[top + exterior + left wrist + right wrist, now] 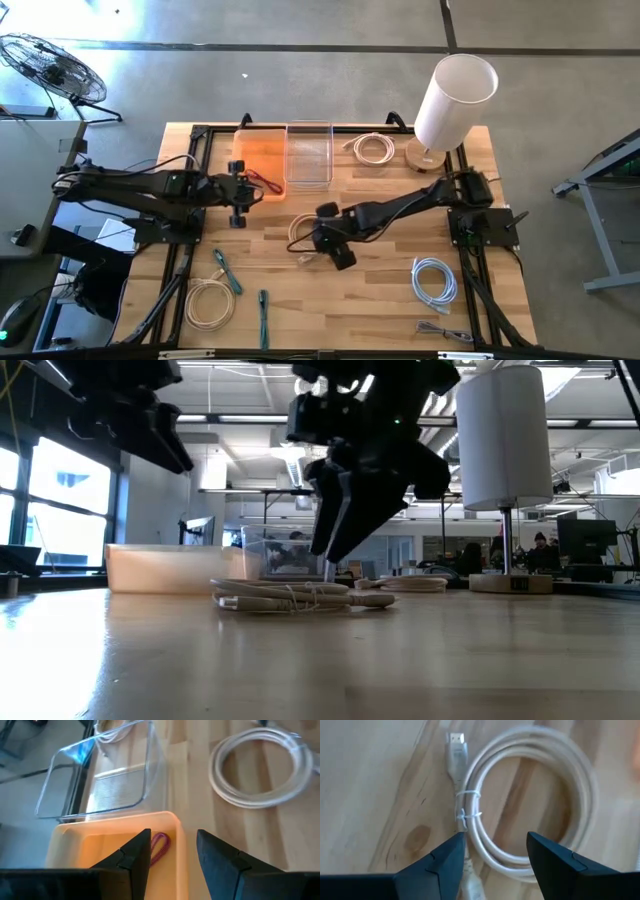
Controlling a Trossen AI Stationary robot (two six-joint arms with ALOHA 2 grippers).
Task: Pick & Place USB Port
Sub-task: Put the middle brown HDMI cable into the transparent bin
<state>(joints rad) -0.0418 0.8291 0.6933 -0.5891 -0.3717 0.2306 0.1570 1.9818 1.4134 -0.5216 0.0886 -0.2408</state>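
Note:
A white USB cable [303,234], coiled and tied, lies flat on the wooden table [380,310] near its middle; its metal plug [455,740] sticks out of the coil. My right gripper [495,847] hangs open just above the coil [300,598], fingers slanting down, one on either side of the coil's tied edge, touching nothing. My left gripper [172,837] is open and empty over the near end of the orange bin [256,158]. A red cable [159,845] lies in that bin.
A clear bin [308,152] stands beside the orange one at the far edge. A white lamp [452,95] rises at the far right. Other coiled cables lie at the far side [373,148], near right [432,278] and near left [208,300].

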